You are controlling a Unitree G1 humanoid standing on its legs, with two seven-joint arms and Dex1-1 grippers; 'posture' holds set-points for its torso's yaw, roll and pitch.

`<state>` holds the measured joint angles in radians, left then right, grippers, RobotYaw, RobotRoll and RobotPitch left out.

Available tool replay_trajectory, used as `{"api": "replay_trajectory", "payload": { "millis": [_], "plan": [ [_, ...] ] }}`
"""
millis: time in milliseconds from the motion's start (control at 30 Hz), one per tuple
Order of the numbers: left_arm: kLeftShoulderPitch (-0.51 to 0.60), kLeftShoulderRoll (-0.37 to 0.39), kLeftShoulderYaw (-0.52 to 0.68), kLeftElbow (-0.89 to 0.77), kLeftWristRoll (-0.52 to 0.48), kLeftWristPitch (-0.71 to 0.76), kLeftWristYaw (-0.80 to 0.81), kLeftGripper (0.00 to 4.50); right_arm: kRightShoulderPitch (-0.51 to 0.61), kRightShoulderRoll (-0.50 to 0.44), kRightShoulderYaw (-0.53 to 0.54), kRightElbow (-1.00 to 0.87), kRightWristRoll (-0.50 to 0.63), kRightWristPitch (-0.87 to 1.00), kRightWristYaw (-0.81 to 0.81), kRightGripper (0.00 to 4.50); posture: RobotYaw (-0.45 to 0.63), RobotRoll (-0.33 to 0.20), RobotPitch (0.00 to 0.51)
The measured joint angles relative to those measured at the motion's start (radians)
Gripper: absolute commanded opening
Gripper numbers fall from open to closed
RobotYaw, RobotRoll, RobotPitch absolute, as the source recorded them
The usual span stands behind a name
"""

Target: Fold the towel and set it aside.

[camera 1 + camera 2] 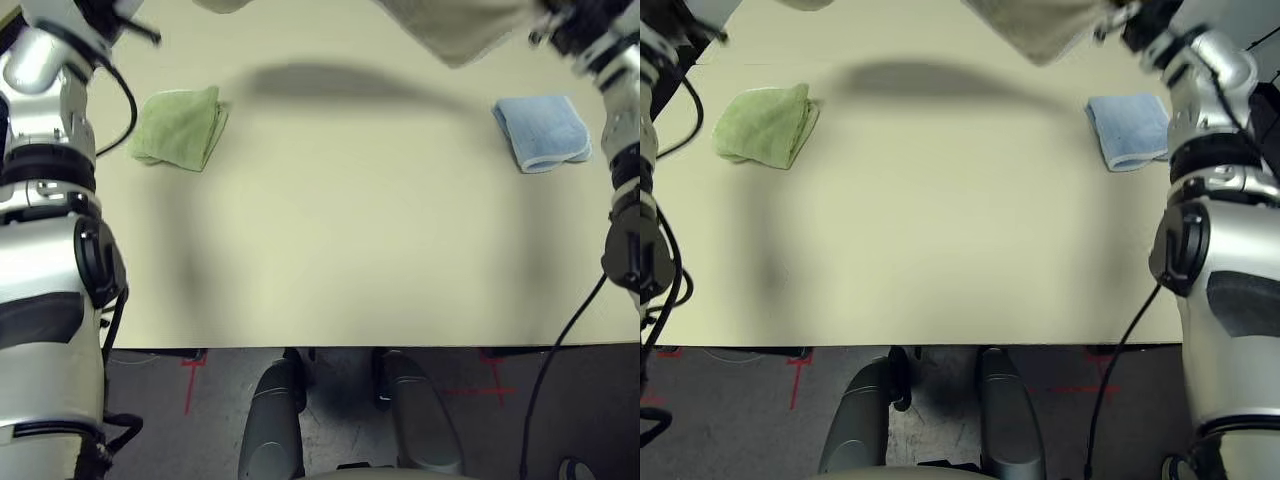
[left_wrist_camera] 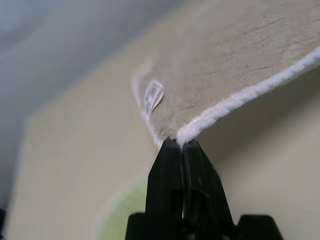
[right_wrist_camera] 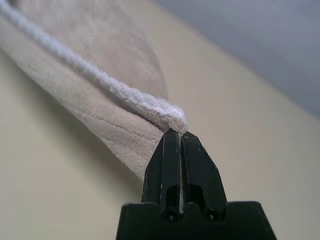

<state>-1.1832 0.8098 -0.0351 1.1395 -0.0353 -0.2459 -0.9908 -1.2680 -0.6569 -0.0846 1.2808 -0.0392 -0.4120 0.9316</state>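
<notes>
The left gripper (image 2: 181, 145) is pinching a corner of the towel (image 2: 235, 65) between its two black fingers (image 2: 165, 175), which are pressed together on the white piped edging (image 2: 240, 97) right at the corner. The right gripper (image 3: 179, 134) is doing the same at another corner, its fingers (image 3: 197, 170) clamped tight on the bunched white edging (image 3: 125, 95) where it is curling around the fabric's tip.

Between the two grips the beige towel (image 1: 455, 30) is hanging in the air above the far side of the table (image 1: 340, 250), stretched from left to right, with a drooping fold of it dipping into the top of the head camera's view nearer the right arm. It is casting a broad, soft shadow (image 1: 340, 85) across the far part of the tabletop. In the left wrist view a small white label (image 2: 152, 95) is sitting on the towel's surface, just in from the edging and near the held corner.

Below the raised towel, a small folded lime-green cloth (image 1: 180, 127) is lying on the far left of the table, and a small folded light-blue cloth (image 1: 542, 132) is lying on the far right, the two well apart. The robot's silver forearms are framing the scene on either side, both reaching toward the far edge, with black cables (image 1: 560, 350) trailing from them.
</notes>
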Motion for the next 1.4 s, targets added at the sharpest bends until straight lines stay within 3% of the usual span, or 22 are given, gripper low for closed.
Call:
{"api": "replay_trajectory", "payload": {
  "millis": [133,267,533,700,767,900,1100,1400],
  "plan": [
    [0.109,0.07,-0.12,-0.115,0.072,0.153,-0.286,0.02,0.019,-0.074,0.141,-0.006,-0.119,-0.042,0.168,0.0,-0.09,0.0,0.224],
    [0.125,0.119,-0.163,-0.189,0.119,0.224,-0.393,0.02,0.037,-0.083,0.221,-0.006,-0.187,-0.096,0.269,0.0,-0.1,0.0,0.226],
    [0.145,0.195,-0.252,-0.27,0.17,0.258,-0.593,0.02,0.034,-0.098,0.273,-0.022,-0.209,-0.136,0.475,0.0,-0.1,0.0,0.226],
    [0.197,0.214,-0.298,-0.348,0.077,0.334,-0.615,0.02,0.043,-0.104,0.27,-0.024,-0.206,-0.159,0.507,0.0,-0.11,0.0,0.225],
    [0.216,0.238,-0.327,-0.414,0.011,0.426,-0.615,0.02,0.046,-0.103,0.269,-0.024,-0.201,-0.182,0.497,0.0,-0.11,0.0,0.225],
    [0.228,0.321,-0.401,-0.585,-0.11,0.594,-0.615,0.02,0.045,-0.093,0.271,-0.025,-0.205,-0.212,0.465,0.0,-0.11,0.0,0.225],
    [0.254,0.421,-0.48,-0.756,-0.251,0.734,-0.616,0.02,0.044,-0.094,0.292,-0.022,-0.241,-0.233,0.427,0.0,-0.11,0.0,0.225],
    [0.23,0.457,-0.563,-0.808,-0.27,0.736,-0.616,0.02,0.041,-0.119,0.3,-0.021,-0.247,-0.238,0.467,0.0,-0.1,0.0,0.215]
  ]
}}
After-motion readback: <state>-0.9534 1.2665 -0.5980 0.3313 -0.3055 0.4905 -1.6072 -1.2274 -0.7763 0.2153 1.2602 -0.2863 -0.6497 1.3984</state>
